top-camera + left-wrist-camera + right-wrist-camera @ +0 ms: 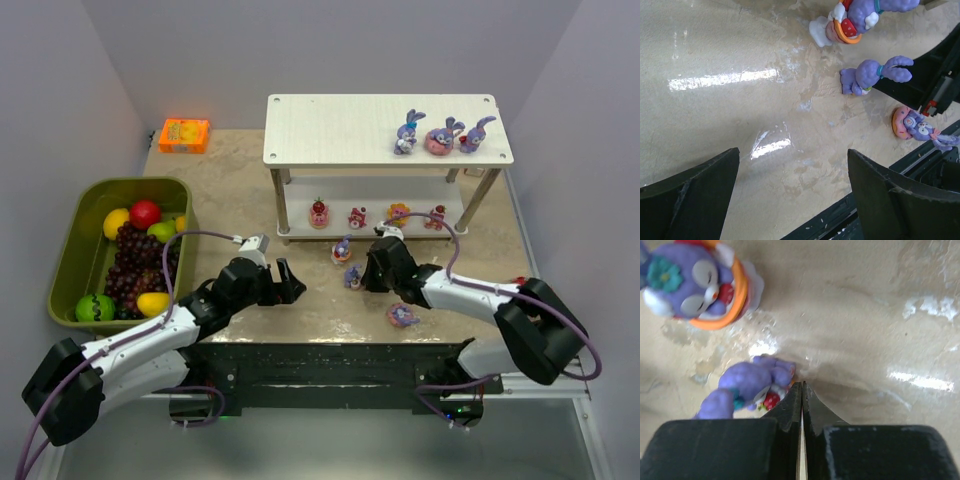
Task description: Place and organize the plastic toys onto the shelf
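The white shelf (pixel 330 128) holds three purple bunnies (pixel 441 136) on its top board and four small cake figures (pixel 357 216) on its lower board. Three more bunnies are on the table: one near the shelf (pixel 342 250), one lying down (pixel 352 277), and one on a pink donut (pixel 402 315). My right gripper (pixel 372 268) is shut and empty, its tips (pixel 801 387) right beside the lying bunny (pixel 752 387); the orange-ringed bunny (pixel 695 282) is beyond. My left gripper (pixel 290 283) is open and empty over bare table (pixel 792 185), with the three loose bunnies (pixel 872 75) ahead of it.
An olive-green bin (pixel 70 250) with fruit stands at the left. An orange box (pixel 184 135) lies at the back left. My right arm (pixel 940 75) crosses the right side of the left wrist view. The table's near edge lies just below both grippers.
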Controlling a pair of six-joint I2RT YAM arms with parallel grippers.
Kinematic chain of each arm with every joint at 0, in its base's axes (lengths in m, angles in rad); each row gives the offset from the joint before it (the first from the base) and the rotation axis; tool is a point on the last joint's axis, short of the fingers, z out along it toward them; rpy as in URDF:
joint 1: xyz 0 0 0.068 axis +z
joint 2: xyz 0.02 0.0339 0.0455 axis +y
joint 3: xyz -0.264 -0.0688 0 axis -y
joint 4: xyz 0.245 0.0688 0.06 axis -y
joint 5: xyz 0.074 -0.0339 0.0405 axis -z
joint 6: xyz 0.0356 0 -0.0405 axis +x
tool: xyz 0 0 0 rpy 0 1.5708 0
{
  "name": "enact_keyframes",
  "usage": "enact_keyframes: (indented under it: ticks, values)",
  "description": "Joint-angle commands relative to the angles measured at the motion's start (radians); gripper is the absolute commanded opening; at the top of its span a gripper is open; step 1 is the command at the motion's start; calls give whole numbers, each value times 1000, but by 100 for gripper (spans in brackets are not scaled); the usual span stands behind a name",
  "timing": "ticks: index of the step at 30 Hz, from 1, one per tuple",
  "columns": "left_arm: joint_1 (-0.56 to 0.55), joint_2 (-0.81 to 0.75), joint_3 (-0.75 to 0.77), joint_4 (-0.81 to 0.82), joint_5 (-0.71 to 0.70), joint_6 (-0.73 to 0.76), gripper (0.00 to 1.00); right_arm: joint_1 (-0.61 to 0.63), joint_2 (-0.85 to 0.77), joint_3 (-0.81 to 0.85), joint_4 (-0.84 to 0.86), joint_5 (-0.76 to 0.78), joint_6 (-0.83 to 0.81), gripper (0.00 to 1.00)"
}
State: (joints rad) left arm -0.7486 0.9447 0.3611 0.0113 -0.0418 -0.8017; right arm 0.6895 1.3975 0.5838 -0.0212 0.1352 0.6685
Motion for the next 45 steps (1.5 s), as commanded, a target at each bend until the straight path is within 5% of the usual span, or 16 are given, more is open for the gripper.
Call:
enact_keyframes:
  ticks: [1,7,12,21,36,45]
  values:
    - [-5,-1,-10,10,-24,-1,93,28,-110,-39,16,-58,17,5]
    - [-5,-17,-1,-10,-35,-1,93,30,-192,-33,-51,32,-4,16]
    - [-5,-49,15,-79,-52,6,93,31,-252,-39,-74,21,-47,50]
    - [-5,-193,33,-83,14,47,94,104,-232,-49,66,-2,-185,73]
    - [-5,-227,93,-132,37,73,95,122,-101,-65,358,72,-368,71]
    - [-5,-264,110,-157,34,81,95,120,-8,-53,386,61,-377,66]
